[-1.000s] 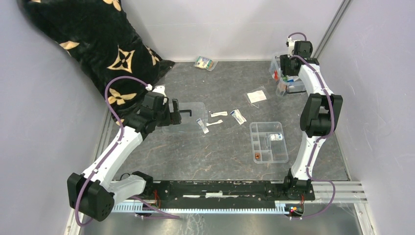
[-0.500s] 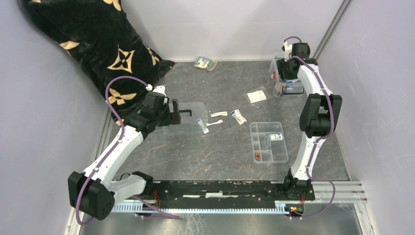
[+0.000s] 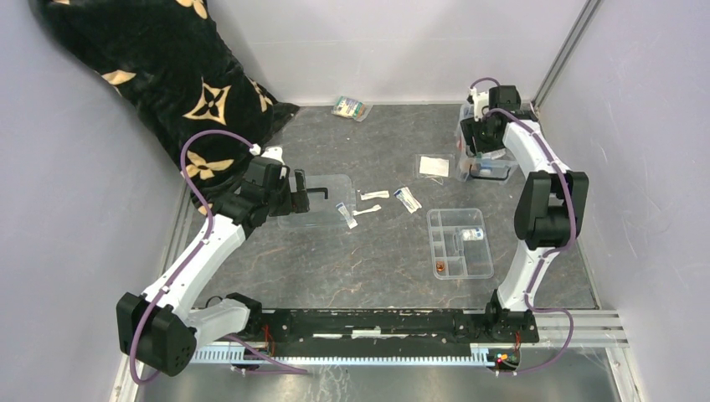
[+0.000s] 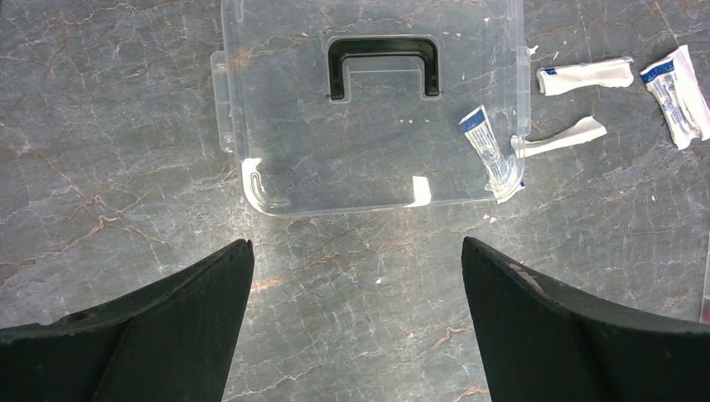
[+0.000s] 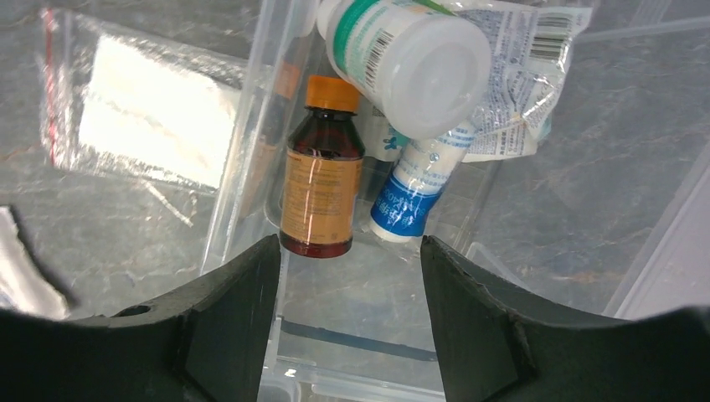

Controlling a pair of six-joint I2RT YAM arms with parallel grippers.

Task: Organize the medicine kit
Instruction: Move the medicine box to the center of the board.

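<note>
Take 12 o'clock as the far wall of the table [image 3: 377, 268]. The medicine kit [image 3: 492, 171] sits at about 1 o'clock, with no top on it. I think it is left open so more things can go in. A brown bottle [image 5: 322, 188], a white bottle [image 5: 410, 59] and a blue tube [image 5: 412, 197] lie inside. A zip bag [image 5: 142, 117] lies just outside the kit's wall, not in it yet.

The right gripper [image 5: 349, 243] hangs low over the near end of the kit. Its fingers are partway apart. I cannot tell if they press on the box or just wait above it.

The lid [image 4: 368, 134] lies flat at about 9 o'clock, well apart from the kit. Its black handle [image 4: 383, 52] faces up, which should make it easy to grab. The left gripper [image 4: 356, 243] hovers just by the lid's near edge, fingers spread wide and holding nothing. It looks ready for the lid. One little packet [image 4: 490, 155] rests under the lid's corner, so it should stay on the table if the lid goes up.

The divided tray [image 3: 448, 222] waits at about 4 o'clock. I think it goes in before the lid.
</note>
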